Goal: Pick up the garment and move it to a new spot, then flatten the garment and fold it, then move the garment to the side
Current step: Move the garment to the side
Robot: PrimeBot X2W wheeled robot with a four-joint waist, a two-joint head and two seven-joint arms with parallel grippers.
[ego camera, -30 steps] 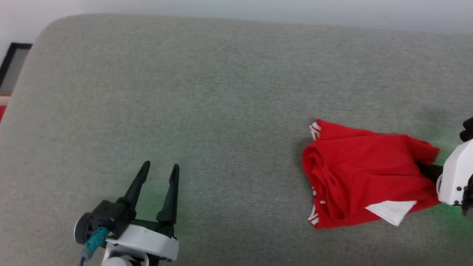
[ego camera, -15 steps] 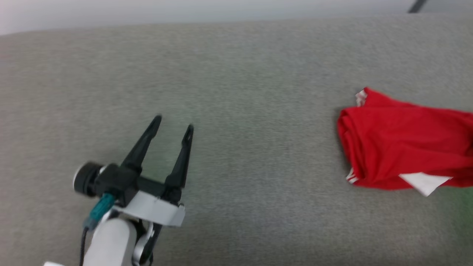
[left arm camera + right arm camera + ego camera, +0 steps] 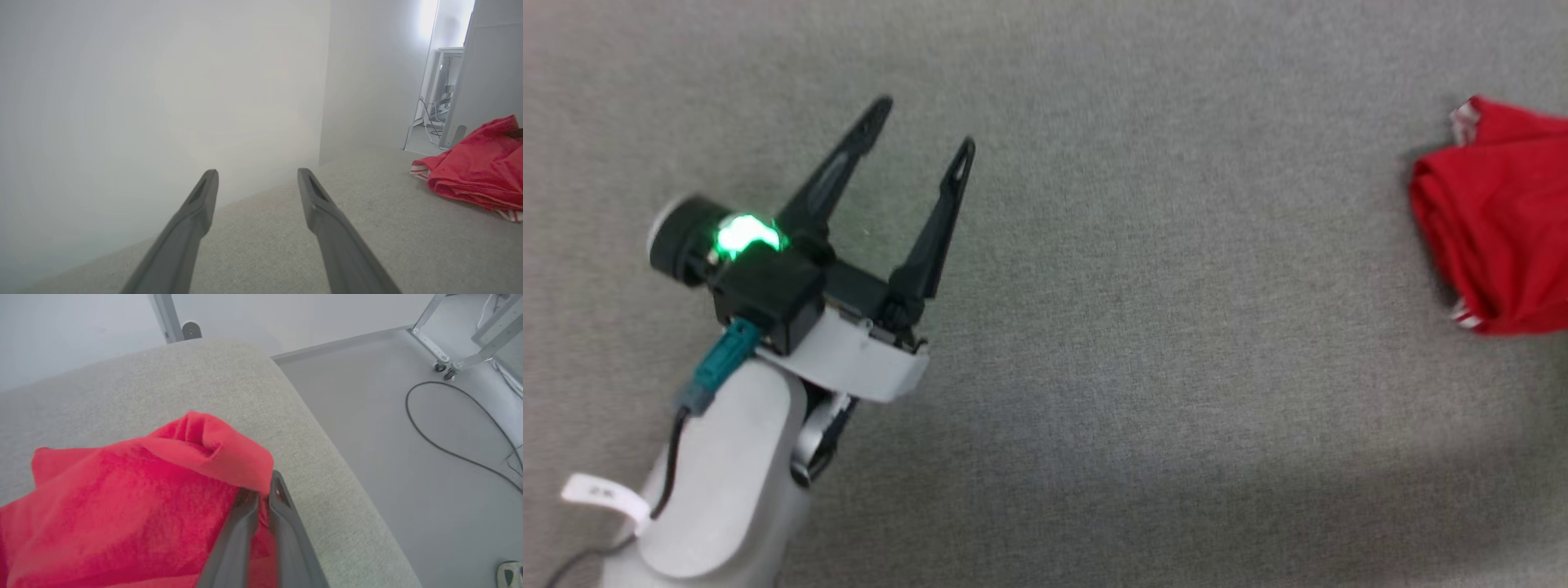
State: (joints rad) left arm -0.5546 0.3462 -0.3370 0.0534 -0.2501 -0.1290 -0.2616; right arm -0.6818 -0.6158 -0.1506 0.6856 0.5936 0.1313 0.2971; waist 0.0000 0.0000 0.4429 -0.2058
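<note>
Left claw (image 3: 925, 122) hangs spread wide over the grey cushion (image 3: 1135, 343). Its two dark fingers (image 3: 935, 220) are well apart with nothing between them. A green light (image 3: 739, 235) glows on the black housing behind them and a teal plug (image 3: 717, 374) sits just below that. A white tag (image 3: 600, 494) is fixed to the thin wire (image 3: 674, 457) that runs along the pale forearm (image 3: 727, 482). In the left wrist view the same spread fingers point across bare cushion toward a plain pale wall (image 3: 163, 81).

Right claw (image 3: 264, 489) is pinched tight on the garment (image 3: 135, 498). In the right wrist view its fingers lie almost together, and a fold of red cloth drapes over their tips. The garment lies bunched in a heap on the cushion, near the cushion's end and well apart from the left claw. In the head view it sits at the right edge of the picture, cut off by the frame. A bit of red-and-white striped trim (image 3: 1466, 118) shows at its upper corner and another at its lower edge.

Past the garment, the cushion's rounded edge drops to a grey floor (image 3: 367, 428). A black cable (image 3: 433, 441) loops across that floor, and farther off stands a metal frame (image 3: 482, 354) on small wheels.
</note>
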